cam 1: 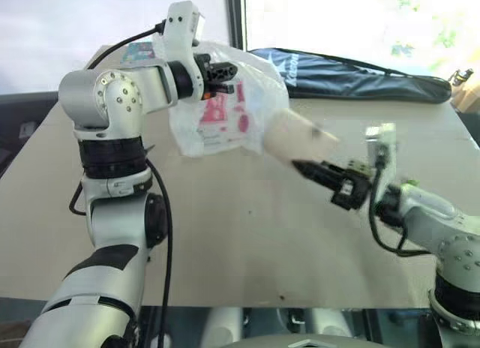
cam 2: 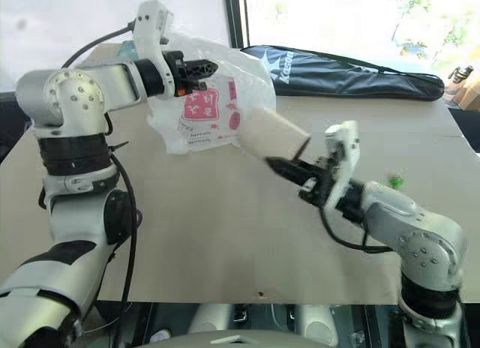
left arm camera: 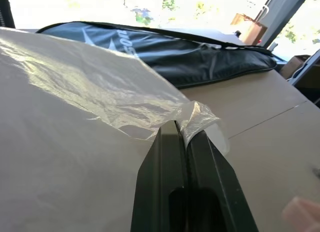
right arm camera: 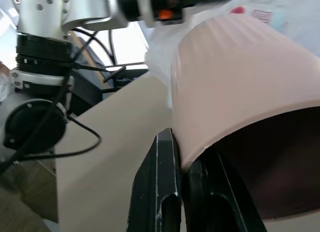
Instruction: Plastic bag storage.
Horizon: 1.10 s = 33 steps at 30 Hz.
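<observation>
My right hand (cam 2: 279, 166) is closed on the rim of a pale pink cup (cam 2: 274, 136), held tipped on its side, its far end at the plastic bag. Just past the cup, my left hand (cam 1: 229, 72) pinches the plastic bag (cam 1: 225, 108) up off the table. Beyond both, a long black zippered cover (cam 1: 352, 76) lies below bright windows (cam 1: 352, 18).

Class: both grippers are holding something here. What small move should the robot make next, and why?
Probably push the pink tube further into the plastic bag. The left gripper pinches the bag's edge, holding it up, and the right gripper grips the tube's rim, its far end already at the bag.
</observation>
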{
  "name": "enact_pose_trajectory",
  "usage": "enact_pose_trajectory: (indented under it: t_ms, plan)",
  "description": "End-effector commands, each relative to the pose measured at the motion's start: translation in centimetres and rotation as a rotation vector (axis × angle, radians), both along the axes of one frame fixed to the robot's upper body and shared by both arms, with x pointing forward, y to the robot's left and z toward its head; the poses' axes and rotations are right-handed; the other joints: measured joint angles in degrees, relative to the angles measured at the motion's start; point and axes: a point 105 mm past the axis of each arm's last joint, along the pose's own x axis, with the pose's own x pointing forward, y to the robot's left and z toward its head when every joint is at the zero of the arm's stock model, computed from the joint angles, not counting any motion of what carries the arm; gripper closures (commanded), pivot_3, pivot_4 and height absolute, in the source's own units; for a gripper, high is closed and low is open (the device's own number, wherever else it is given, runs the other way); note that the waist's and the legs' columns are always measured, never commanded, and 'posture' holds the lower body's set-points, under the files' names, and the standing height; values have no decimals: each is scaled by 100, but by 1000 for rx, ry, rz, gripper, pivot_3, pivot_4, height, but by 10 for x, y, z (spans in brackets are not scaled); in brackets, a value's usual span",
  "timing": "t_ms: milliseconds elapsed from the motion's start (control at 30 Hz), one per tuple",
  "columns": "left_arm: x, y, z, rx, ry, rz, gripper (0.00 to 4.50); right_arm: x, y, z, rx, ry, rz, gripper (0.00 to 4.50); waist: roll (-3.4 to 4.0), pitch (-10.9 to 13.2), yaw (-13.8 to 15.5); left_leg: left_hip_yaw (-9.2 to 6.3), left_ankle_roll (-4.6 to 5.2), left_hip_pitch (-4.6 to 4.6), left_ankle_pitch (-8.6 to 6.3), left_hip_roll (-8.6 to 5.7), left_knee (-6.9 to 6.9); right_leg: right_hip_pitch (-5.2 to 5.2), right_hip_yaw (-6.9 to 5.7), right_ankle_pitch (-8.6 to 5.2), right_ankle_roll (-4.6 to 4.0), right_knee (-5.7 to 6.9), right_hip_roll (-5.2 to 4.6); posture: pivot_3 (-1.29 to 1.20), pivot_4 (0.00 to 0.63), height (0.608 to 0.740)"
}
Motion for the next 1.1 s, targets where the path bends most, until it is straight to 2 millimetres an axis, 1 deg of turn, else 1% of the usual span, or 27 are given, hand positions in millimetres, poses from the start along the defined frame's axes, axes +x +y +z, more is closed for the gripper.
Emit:
enact_pose_trajectory:
  t_ms: [33, 100, 133, 167, 200, 233, 267, 333, 367, 433, 467, 533, 600, 667, 700, 733, 800, 867, 900, 933, 967, 1033, 1100]
  plan:
    - [-6, -17, 24, -16, -69, -76, 4500, 27, 30, -3, -75, 22, 5, 4418, 0, 0, -4, 0, 1, -1, 0, -1, 1, 0, 0, 0, 0, 1, 0, 0, 150, 740]
    - [-9, -20, 26, -28, -58, -96, 4500, 44, 40, -7, -101, 39, -12, 4418, 0, 0, -7, 3, 1, 0, 0, -1, 4, -2, 2, 0, 0, 4, 4, 0, 150, 740]
    - [-13, -21, 26, -36, -39, -115, 4500, 62, 42, -11, -106, 53, -71, 4418, 0, 0, 0, 2, 1, -2, 0, -1, 3, -3, 1, 0, -1, 6, 7, 0, 150, 740]
    - [-19, -21, 24, -37, -23, -136, 4500, 81, 39, -15, -116, 65, -147, 4418, 0, 0, -5, 0, 1, -3, 0, -1, 4, -3, 0, 0, -1, 7, 7, 0, 150, 740]
    - [-23, -21, 23, -35, -12, -150, 4500, 93, 37, -18, -124, 70, -198, 4418, 0, 0, 2, 6, 1, -4, 0, -1, 3, -6, 7, 0, -1, 6, 6, 0, 150, 740]
    - [-25, -20, 21, -32, -1, -152, 4500, 103, 31, -24, -152, 69, -257, 4418, -2, 1, 10, 6, 2, -15, 0, -3, 1, -15, 6, 0, -1, 6, 6, 0, 150, 740]
    - [-29, -17, 16, -24, 22, -151, 4500, 112, 17, -30, -172, 76, -328, 4418, -2, 1, 22, 7, 3, -26, -1, -5, 1, -25, 6, 0, -1, 7, 5, 0, 150, 740]
    - [-35, -13, 10, -16, 56, -152, 4500, 120, -1, -35, -189, 79, -407, 4418, -1, 1, 20, 7, 8, -55, -4, -10, 1, -54, 7, 1, 0, 8, -6, 0, 150, 740]
    - [-42, -14, 4, -11, 87, -194, 4500, 121, -15, -33, -192, 68, -451, 4418, -1, 1, 21, 6, 10, -67, -5, -11, 1, -64, 6, 1, 0, 8, -12, 0, 150, 740]
    - [-56, -23, -4, -9, 124, -296, 4500, 118, -34, -27, -210, 33, -482, 4418, -1, 1, 23, 2, 10, -100, -5, -12, 3, -91, 1, 1, 1, 20, -13, 0, 150, 740]
    - [-63, -30, -4, -21, 130, -357, 4500, 114, -40, -22, -214, 17, -485, 4418, -1, 1, 29, 2, 10, -103, -5, -12, 2, -94, 0, 1, 1, 32, -16, 0, 150, 740]
    - [-74, -42, -2, -46, 134, -455, 4500, 105, -45, -12, -219, -19, -464, 4418, 1, 3, 22, -2, 9, -104, -4, -11, 3, -95, -3, 1, 1, 28, -18, 0, 150, 740]
    - [-76, -48, -3, -61, 143, -484, 4500, 92, -38, -2, -206, -43, -386, 4418, 2, 4, -3, -1, 4, -98, -1, -9, 10, -94, 0, 1, 1, 18, -18, 0, 150, 740]
    - [-75, -51, -3, -79, 151, -479, 4500, 83, -31, 2, -199, -50, -324, 4418, 2, 4, -27, 4, -4, -79, 3, -8, 10, -90, 11, 1, 0, 34, -14, 0, 150, 740]
    - [-72, -53, 1, -120, 160, -483, 4500, 78, -24, 4, -201, -61, -286, 4418, 2, 4, -30, 7, -8, -69, 6, -5, 10, -86, 15, 1, 0, 42, -10, 0, 150, 740]
    - [-71, -56, 6, -159, 166, -498, 4500, 77, -18, 5, -198, -65, -271, 4418, 2, 4, -28, 12, -15, -50, 9, -3, 8, -78, 21, -1, -2, 57, -5, 0, 150, 740]
    - [-72, -62, 18, -240, 174, -544, 4500, 88, -5, 8, -179, -82, -289, 4418, 0, 5, -34, 13, -18, -27, 11, 0, 7, -61, 22, -2, -3, 63, 2, 0, 150, 740]
    - [-73, -65, 25, -287, 183, -566, 4500, 104, 8, 13, -141, -108, -320, 4418, 1, 5, -44, 22, -20, -13, 13, 2, 7, -56, 34, -1, -2, 68, 8, 0, 150, 740]
    - [-73, -66, 26, -302, 188, -572, 4500, 116, 13, 15, -119, -111, -352, 4418, 1, 4, -47, 25, -21, -11, 14, 2, 7, -56, 40, -1, -2, 68, 11, 0, 150, 740]
    - [-73, -66, 27, -313, 192, -574, 4500, 133, 19, 9, -136, -132, -398, 4418, 1, 5, -47, 29, -21, -5, 15, 2, 8, -54, 44, -1, -2, 71, 12, 0, 150, 740]
    - [-73, -66, 28, -322, 195, -573, 4500, 144, 25, 4, -160, -161, -418, 4418, 0, 4, -55, 31, -21, -4, 15, 2, 8, -54, 46, -1, -2, 70, 12, 0, 150, 740]
    - [-73, -66, 28, -328, 193, -560, 4500, 156, 37, -8, -154, -152, -386, 4418, -2, 4, -33, 35, -21, -2, 15, 1, 6, -53, 49, 0, -3, 70, 12, 0, 150, 740]
    - [-70, -63, 25, -318, 184, -520, 4500, 166, 39, -17, -171, -177, -399, 3765, -2, 4, -6, 32, -21, -7, 15, 0, 6, -52, 45, 1, -5, 65, 10, 0, 150, 740]
